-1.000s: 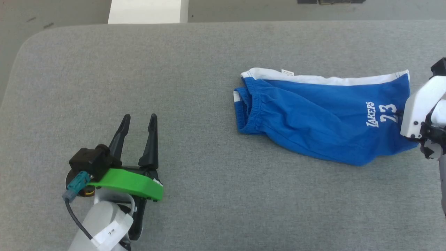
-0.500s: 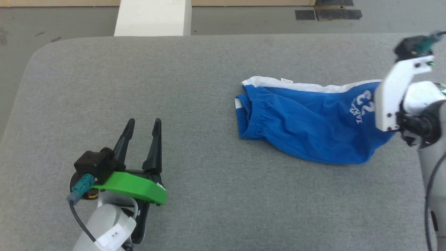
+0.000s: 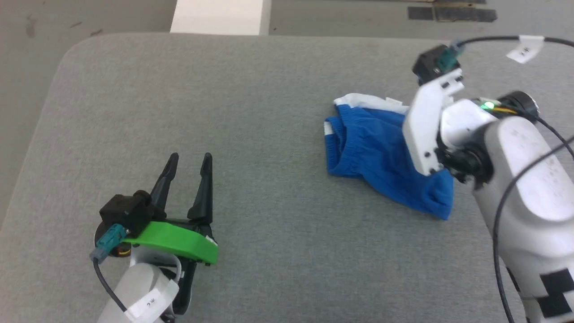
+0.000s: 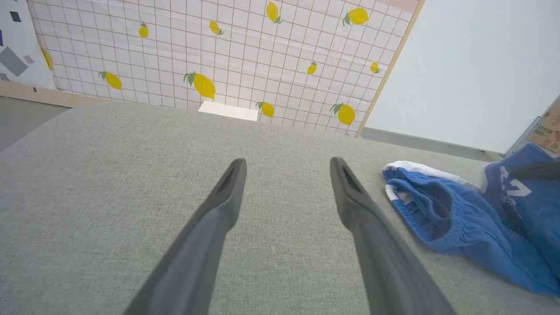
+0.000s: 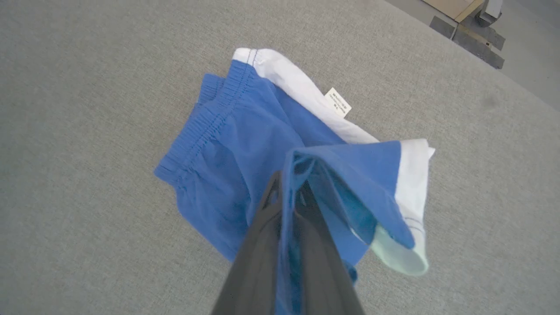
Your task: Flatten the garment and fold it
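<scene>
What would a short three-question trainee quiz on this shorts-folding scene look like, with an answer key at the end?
1. True or false: the left gripper is touching the shorts.
2. Which part of the shorts does the right gripper pinch? A the elastic waistband; B the leg end; C nothing at all.
3. Fill in: the left gripper's jaws stand ____.

Key
1. False: it sits apart from them, over the bare grey table.
2. B: the leg end is raised, while the elastic waistband lies on the table.
3. Open.
</scene>
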Motion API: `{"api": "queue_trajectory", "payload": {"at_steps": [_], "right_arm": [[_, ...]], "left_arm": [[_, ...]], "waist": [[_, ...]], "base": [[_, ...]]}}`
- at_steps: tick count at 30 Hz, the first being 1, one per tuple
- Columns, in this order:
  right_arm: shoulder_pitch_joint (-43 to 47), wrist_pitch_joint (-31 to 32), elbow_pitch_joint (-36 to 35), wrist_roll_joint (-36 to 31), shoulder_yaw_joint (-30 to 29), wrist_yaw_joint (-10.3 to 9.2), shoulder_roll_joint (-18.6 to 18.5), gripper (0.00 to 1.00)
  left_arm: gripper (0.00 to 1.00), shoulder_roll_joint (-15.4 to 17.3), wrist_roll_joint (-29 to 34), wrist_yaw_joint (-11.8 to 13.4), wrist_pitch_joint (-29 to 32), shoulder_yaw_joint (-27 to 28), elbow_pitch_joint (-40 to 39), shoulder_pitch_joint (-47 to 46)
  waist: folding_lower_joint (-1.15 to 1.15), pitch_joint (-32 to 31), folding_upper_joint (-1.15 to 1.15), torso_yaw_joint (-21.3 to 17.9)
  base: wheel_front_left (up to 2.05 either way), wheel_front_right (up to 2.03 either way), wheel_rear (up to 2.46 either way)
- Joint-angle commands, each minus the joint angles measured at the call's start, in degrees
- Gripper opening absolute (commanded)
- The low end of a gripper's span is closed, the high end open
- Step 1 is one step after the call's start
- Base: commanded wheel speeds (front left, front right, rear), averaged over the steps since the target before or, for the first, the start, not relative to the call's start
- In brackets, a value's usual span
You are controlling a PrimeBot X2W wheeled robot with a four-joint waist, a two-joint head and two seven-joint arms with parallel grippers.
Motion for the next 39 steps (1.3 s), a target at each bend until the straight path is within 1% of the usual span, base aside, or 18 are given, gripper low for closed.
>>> {"api": "queue_trajectory", "payload": {"at_steps": [1, 6, 9, 18, 19, 20, 25, 32, 36, 39], "right_arm": [[-1.4, -0.8, 1.3, -0.1, 0.5, -0.08, 0.5, 0.0], [-4.3, -2.6, 6.9, -0.5, 3.2, -0.08, 2.7, 0.0], [-5.3, -3.9, 9.8, -0.8, 4.4, -0.08, 3.3, 0.0], [-7.2, -7.7, 16.5, -0.9, 5.9, -0.08, 4.9, 0.0], [-7.3, -8.3, 16.9, -0.3, 6.0, -0.08, 5.2, 0.59], [-7.5, -8.9, 17.1, 0.2, 6.1, -0.08, 5.5, 1.0], [-8.6, -11.8, 17.0, 3.5, 8.0, -0.08, 6.7, 1.0], [-9.9, -16.3, 14.7, 9.0, 12.3, -0.08, 7.5, 1.0], [-10.5, -20.7, 12.6, 12.0, 14.1, -0.08, 7.2, 1.0], [-10.5, -26.2, 10.3, 13.9, 13.7, -0.08, 5.9, 1.0]], "left_arm": [[1.0, -0.3, -0.7, -0.5, 0.0, -0.1, 0.0, -0.3], [1.0, -0.6, -0.8, -0.7, -0.1, 0.1, 0.3, -0.8], [1.0, -0.8, -0.7, -0.9, -0.1, 0.3, 0.5, -1.2], [1.0, -1.5, -0.6, -1.2, -0.2, 0.9, 1.0, -1.6], [1.0, -1.6, -0.5, -1.3, -0.3, 1.0, 1.1, -1.6], [1.0, -1.6, -0.5, -1.3, -0.3, 1.1, 1.1, -1.6], [1.0, -1.6, -0.3, -1.5, -0.3, 1.3, 1.5, -1.3], [1.0, -1.4, -0.1, -1.5, -0.3, 1.6, 1.9, -0.7], [1.0, -1.3, -0.2, -1.3, -0.3, 1.8, 2.2, -0.1], [1.0, -1.0, -0.2, -1.1, -0.3, 2.0, 2.4, 0.3]], "waist": [[0.0, 1.3, 0.0, 1.4], [0.0, 2.8, 0.0, 2.9], [0.0, 3.4, 0.0, 3.4], [0.0, 3.9, 0.0, 3.0], [0.0, 3.7, 0.0, 2.9], [0.0, 3.6, 0.0, 2.7], [0.0, 2.4, 0.0, 1.9], [0.0, -0.1, 0.0, 0.9], [0.0, -2.3, 0.0, 0.1], [0.0, -4.3, 0.0, -0.8]], "base": [[0.0, 0.0, 0.0], [0.0, 0.0, 0.0], [0.0, 0.0, 0.0], [0.0, 0.0, 0.0], [0.0, 0.0, 0.0], [0.0, 0.0, 0.0], [0.0, 0.0, 0.0], [0.0, 0.0, 0.0], [0.0, 0.0, 0.0], [0.0, 0.0, 0.0]]}}
